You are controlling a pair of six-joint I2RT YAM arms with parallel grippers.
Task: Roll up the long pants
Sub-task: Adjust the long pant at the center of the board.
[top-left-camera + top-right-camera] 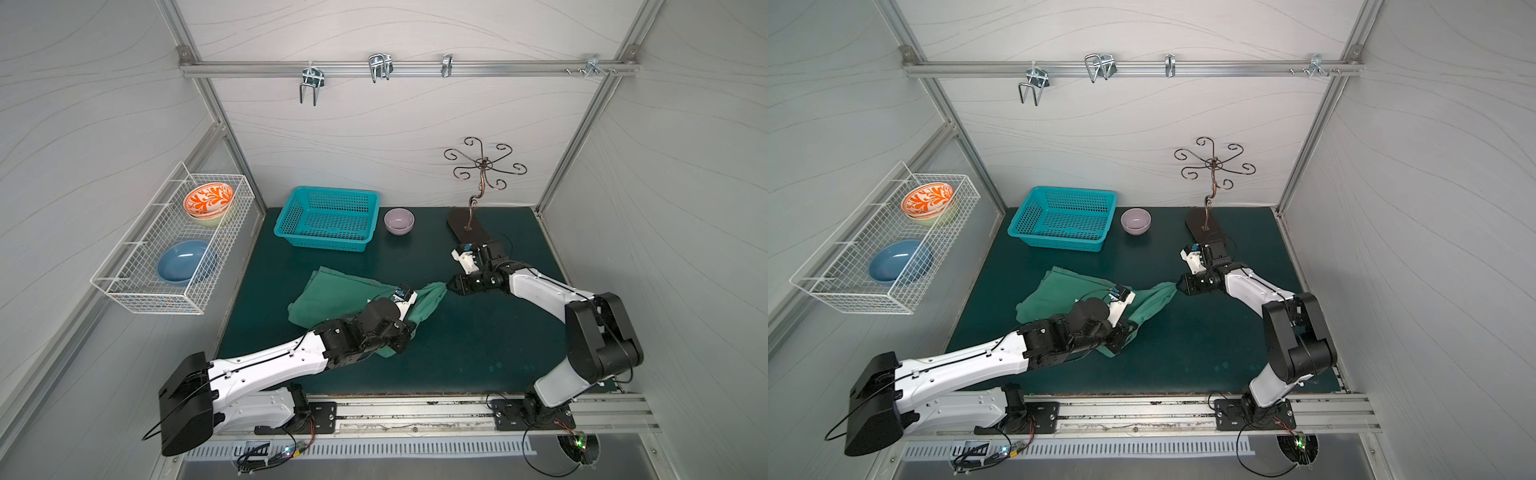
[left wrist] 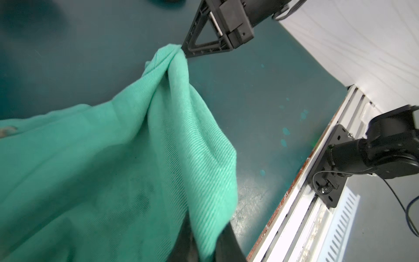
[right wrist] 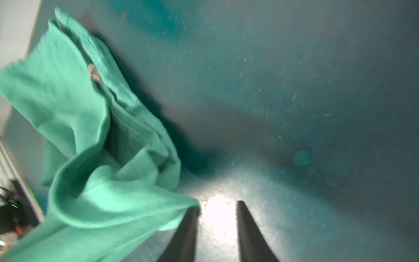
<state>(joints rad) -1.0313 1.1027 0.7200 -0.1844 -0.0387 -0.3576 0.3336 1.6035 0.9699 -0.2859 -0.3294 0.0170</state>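
The pants [image 1: 332, 291] lie bunched on the mat [image 1: 478, 345] just in front of the basket [image 1: 286, 220] - a loose heap, not yet a roll. From the heap a stretch of cloth runs off past the basket's right end, pulled up into a ridge between the two arms.

The left gripper [image 2: 205, 246] has its fingers pressed together on a fold at the ridge's near end. I'd say that is to anchor the side so the cloth can be drawn out flat before any rolling. The right gripper [image 3: 217, 205] sits at the ridge's other tip with its fingers apart. Bare mat shows between them, and the cloth only drapes against the outside of one finger [image 3: 188, 226]. To my eye nothing is truly gripped on that side, so the tip would need a fresh pinch.

Much is hidden. From above, the left arm [image 1: 270, 365] covers its own fingers and the middle of the pants, so legs and waist cannot be told apart. In the right wrist view the cloth is blurred - a small brownish spot [image 3: 94, 72] may be a button.
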